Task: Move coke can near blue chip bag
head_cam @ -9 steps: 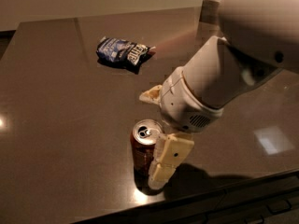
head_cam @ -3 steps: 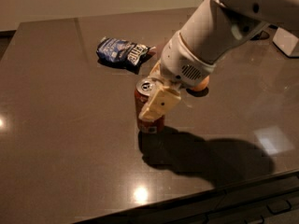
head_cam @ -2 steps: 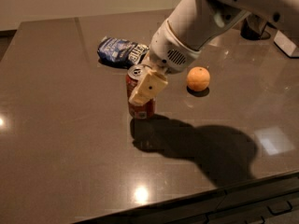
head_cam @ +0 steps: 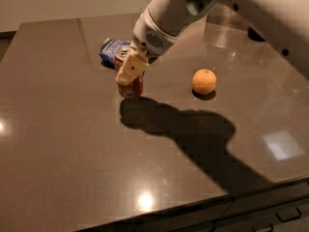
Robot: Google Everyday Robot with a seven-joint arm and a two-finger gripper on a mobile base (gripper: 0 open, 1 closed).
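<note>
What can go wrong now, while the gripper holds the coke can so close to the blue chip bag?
The gripper grips the coke can right beside the blue chip bag; moving further may push or crush the bag.
Whether the can stands flat on the table is unclear; released early, it may tip and roll toward the orange.

The dark brown, glossy counter (head_cam: 72, 153) carries three things. The blue chip bag (head_cam: 110, 49) lies crumpled towards the far edge. Just in front of it the coke can (head_cam: 131, 88) stands upright, close to the bag, with the gripper (head_cam: 127, 65) closed around its upper part and one cream finger across its front. The orange (head_cam: 204, 81) sits well apart to the right. The arm's shadow falls across the counter's middle.
</note>
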